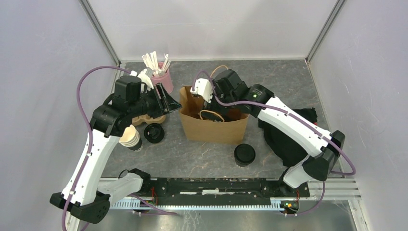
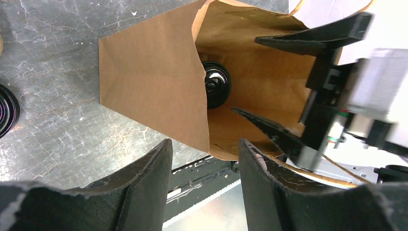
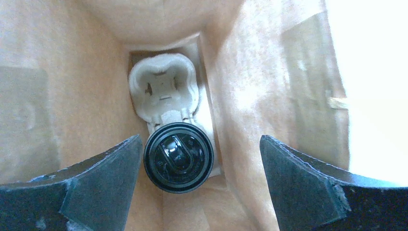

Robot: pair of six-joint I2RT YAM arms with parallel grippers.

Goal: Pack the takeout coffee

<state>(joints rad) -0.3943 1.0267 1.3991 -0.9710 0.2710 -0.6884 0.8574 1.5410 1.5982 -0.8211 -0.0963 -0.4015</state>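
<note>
1. Right gripper (image 3: 200,140) fingers fill the near corners of the wrist view. The jaws are spread wide and pinch nothing as they hang down inside the bag.
2. A brown paper bag (image 1: 214,127) stands upright in the middle of the table (image 1: 202,161) with its mouth open.
3. The left gripper (image 2: 204,144) hovers just beside the bag's left wall. Its jaws are part-spread and empty, and they seem to be clear of the paper.
4. A pulp tray (image 3: 163,86) lies on the floor of the bag, and its far pocket is empty.
5. One capped coffee cup (image 3: 179,156) sits upright in the tray's near pocket. It is between the right fingers and apart from both.
6. Outside the bag, a black round (image 1: 244,155) near its front right corner is probably a second capped cup. From above, though, it could be only a lid.
7. A stack of open cups (image 1: 130,138) stands by the left arm, with a loose lid (image 1: 154,133) just beside it.
8. Step in hand: the first cup looks placed, so the task is roughly half done and one tray pocket is still to fill.
9. Next move: the right arm should rise straight up so that its wide fingers do not snag the bag's walls or tip the cup. Then a capped cup from the table needs fetching for the empty pocket.
</note>
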